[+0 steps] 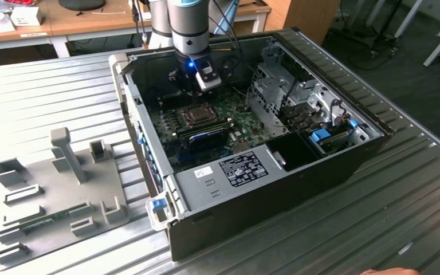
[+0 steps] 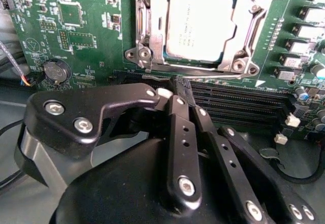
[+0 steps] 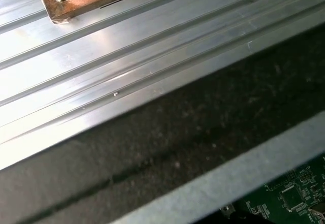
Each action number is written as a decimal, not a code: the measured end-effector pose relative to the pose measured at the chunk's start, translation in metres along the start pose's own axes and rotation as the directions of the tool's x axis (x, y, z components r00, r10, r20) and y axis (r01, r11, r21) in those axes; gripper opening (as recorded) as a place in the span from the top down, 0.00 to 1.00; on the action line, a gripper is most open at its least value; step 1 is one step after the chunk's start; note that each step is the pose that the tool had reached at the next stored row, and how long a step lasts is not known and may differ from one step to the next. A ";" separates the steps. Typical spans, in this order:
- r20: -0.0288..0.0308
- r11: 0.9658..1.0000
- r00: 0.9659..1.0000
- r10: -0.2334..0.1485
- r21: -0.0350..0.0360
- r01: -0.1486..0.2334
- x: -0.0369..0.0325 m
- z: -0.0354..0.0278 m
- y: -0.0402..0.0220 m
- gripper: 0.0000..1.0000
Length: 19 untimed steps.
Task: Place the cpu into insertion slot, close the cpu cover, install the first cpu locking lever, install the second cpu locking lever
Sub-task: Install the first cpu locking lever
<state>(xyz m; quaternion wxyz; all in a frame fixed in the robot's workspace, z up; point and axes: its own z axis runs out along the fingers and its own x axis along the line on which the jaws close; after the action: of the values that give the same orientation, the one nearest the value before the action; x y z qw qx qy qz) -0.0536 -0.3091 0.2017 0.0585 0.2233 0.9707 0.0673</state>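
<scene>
Already the chip point(image 2: 200, 26) lies flat in the socket point(image 1: 197, 115) on the green board point(image 2: 109, 41), and the silver cover point(image 2: 251, 28) is down over its edges, its window showing the grey top. The pincer point(image 2: 177, 93) hangs just short of the socket, over the long black memory slots point(image 2: 238, 99), clenched tip to tip with nothing seen between its fingers point(image 2: 179, 104); its own black links hide the board beneath it. A round coin battery point(image 2: 56, 70) sits on the board off to one side of the socket. In the exterior view the arm point(image 1: 189, 28) reaches down into an open computer case point(image 1: 297, 189) lying on a ribbed metal surface point(image 1: 403, 217); a drive cage point(image 1: 281, 86) stands close to the exterior view's right of the socket, and a grey holder tray point(image 1: 44, 192) lies outside the case to the exterior view's left.
</scene>
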 end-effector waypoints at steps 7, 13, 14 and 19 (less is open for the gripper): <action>0.000 1.000 1.000 0.000 0.000 0.000 -0.0003 0.0014 -0.0011 0.89; 0.000 1.000 1.000 0.000 0.000 0.000 -0.0003 0.0016 -0.0011 0.89; 0.000 1.000 1.000 0.000 0.000 0.000 -0.0003 0.0015 -0.0011 0.89; 0.000 1.000 1.000 0.000 0.000 0.000 -0.0004 0.0005 -0.0009 0.89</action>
<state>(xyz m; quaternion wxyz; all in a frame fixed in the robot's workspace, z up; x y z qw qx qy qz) -0.0536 -0.3100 0.2011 0.0585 0.2233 0.9707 0.0674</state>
